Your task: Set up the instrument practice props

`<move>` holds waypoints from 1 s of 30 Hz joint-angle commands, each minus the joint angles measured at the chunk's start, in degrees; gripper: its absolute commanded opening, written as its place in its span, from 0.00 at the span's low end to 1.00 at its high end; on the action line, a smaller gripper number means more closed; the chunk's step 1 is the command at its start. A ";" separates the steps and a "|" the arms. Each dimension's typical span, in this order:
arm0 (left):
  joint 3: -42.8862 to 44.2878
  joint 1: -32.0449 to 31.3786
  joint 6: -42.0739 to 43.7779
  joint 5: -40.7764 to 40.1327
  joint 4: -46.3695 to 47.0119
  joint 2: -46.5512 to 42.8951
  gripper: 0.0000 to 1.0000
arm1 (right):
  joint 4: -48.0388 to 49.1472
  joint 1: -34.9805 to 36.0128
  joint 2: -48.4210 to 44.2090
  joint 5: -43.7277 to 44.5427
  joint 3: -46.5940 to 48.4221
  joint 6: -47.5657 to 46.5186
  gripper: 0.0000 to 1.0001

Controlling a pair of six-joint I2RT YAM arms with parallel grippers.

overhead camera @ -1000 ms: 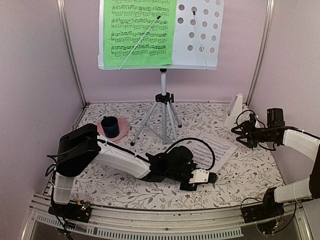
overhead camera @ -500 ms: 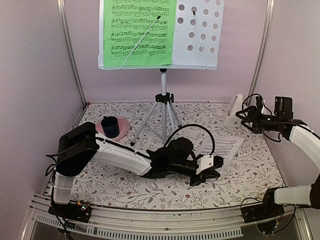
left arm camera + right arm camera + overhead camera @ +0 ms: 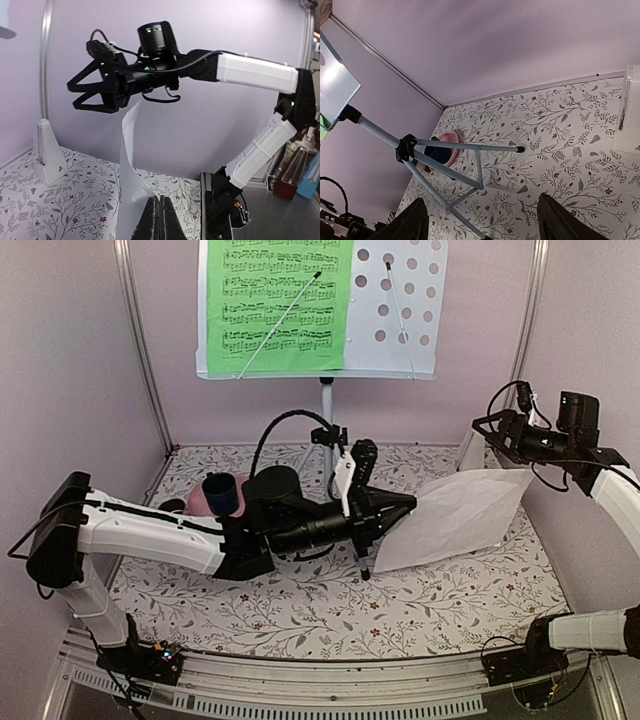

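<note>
The pale grey music stand (image 3: 327, 430) stands at the back on its tripod. A green sheet (image 3: 280, 300) covers the left half of its hole-punched desk (image 3: 400, 310). My left gripper (image 3: 406, 504) is shut on the upper left edge of the white sheet (image 3: 460, 515), which hangs in the air over the right of the table. The left wrist view shows the sheet (image 3: 131, 190) pinched between the shut fingers (image 3: 152, 222). My right gripper (image 3: 495, 430) hovers open just above the sheet's top right corner, holding nothing. The white metronome (image 3: 466, 452) stands behind it by the back wall.
A dark blue cup (image 3: 220, 492) sits on a pink plate (image 3: 198, 504) at the back left, beside the tripod legs (image 3: 445, 172). Pink walls and metal posts (image 3: 140, 340) close in both sides. The left arm stretches across the table's middle.
The left arm picked the white sheet off the table and raised it up. The right gripper rose toward the back wall and opened a little wider.
</note>
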 commanded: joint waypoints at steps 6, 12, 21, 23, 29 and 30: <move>-9.72 3.94 -19.07 -18.89 -2.40 -11.49 0.00 | -0.35 5.88 -0.27 5.72 5.98 -6.32 0.76; -16.39 4.56 -32.72 -26.46 -2.80 -18.83 0.00 | 1.16 14.29 -3.85 8.62 2.73 -10.86 0.77; -20.49 -1.75 -47.08 -42.44 -3.96 -26.91 0.00 | 6.34 30.54 -8.01 14.71 -3.82 -18.13 0.79; -19.64 -3.34 -51.33 -46.90 -7.55 -28.27 0.00 | 5.88 35.08 -8.14 18.50 -4.07 -19.77 0.80; -10.87 -7.21 -64.98 -57.71 -23.99 -28.94 0.00 | 8.49 51.44 -12.44 30.06 -7.69 -28.20 0.93; -10.38 -7.68 -65.14 -58.61 -23.82 -28.93 0.00 | 9.26 53.84 -13.62 31.04 -8.86 -29.90 0.96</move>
